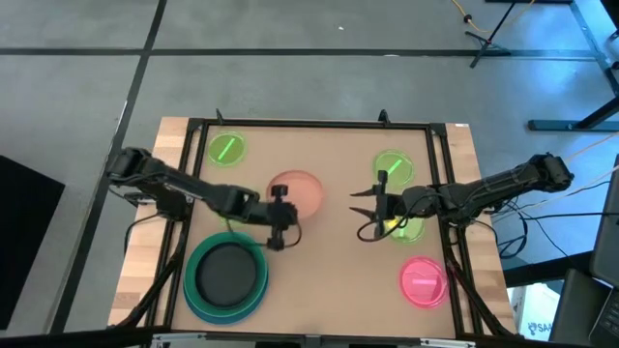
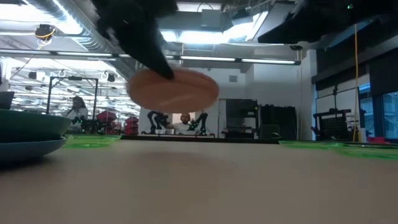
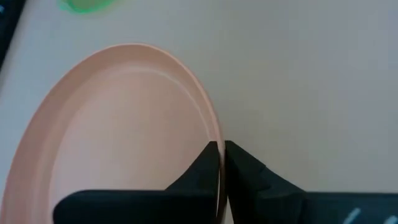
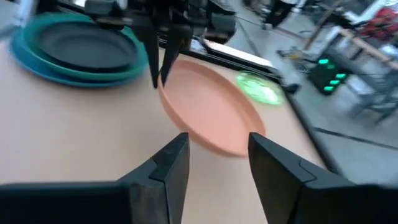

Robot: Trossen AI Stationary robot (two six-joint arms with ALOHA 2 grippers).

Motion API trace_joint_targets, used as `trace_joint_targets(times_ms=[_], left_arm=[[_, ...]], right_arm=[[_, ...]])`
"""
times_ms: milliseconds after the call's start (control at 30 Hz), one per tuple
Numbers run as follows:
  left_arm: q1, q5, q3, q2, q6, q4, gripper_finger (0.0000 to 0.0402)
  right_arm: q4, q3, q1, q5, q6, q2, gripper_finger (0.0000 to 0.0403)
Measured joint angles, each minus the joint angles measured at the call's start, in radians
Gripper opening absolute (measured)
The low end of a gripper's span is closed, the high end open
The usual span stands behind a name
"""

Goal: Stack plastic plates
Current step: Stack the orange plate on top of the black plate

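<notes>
My left gripper (image 1: pixel 281 217) is shut on the peach plate (image 1: pixel 298 189), which is off the table in the low view (image 2: pixel 174 89). Near the table's near left corner stands a stack (image 1: pixel 229 277): the black plate (image 4: pixel 84 45) in the teal one, on the blue one. My right gripper (image 1: pixel 361 215) is open and empty just right of the peach plate (image 4: pixel 211 109), its fingers pointing at it. Small green plates (image 1: pixel 404 228) lie far left (image 1: pixel 227 148), far right (image 1: pixel 392 166) and under the right arm. A pink plate (image 1: pixel 423 280) lies near right. My left gripper (image 3: pixel 221 149) pinches the peach plate's rim (image 3: pixel 214 134) on the side toward the table's near edge, one finger inside the plate and one outside. The fingers (image 4: pixel 163 59) come from above, pointing down. The plate is lifted clear of the table and slightly tilted.
A black frame (image 1: pixel 309 124) runs around the brown work surface. Bare table lies in the middle between the stack and the pink plate. The room beyond shows racks, lights and people far off.
</notes>
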Motion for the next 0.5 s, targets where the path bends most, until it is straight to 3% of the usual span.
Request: trace_joint_targets(times_ms=[233,500], left_arm=[[-0.221,-0.043,0.000,-0.098,-0.203,-0.127,0.0011],[-0.501,-0.079,0.000,-0.148,-0.450,-0.265,0.0011]], right_arm=[[0.046,0.000,0.003,-0.053,0.131,0.019,0.0159],[0.154,0.005,0.097,-0.060,0.183,0.102,0.0159]])
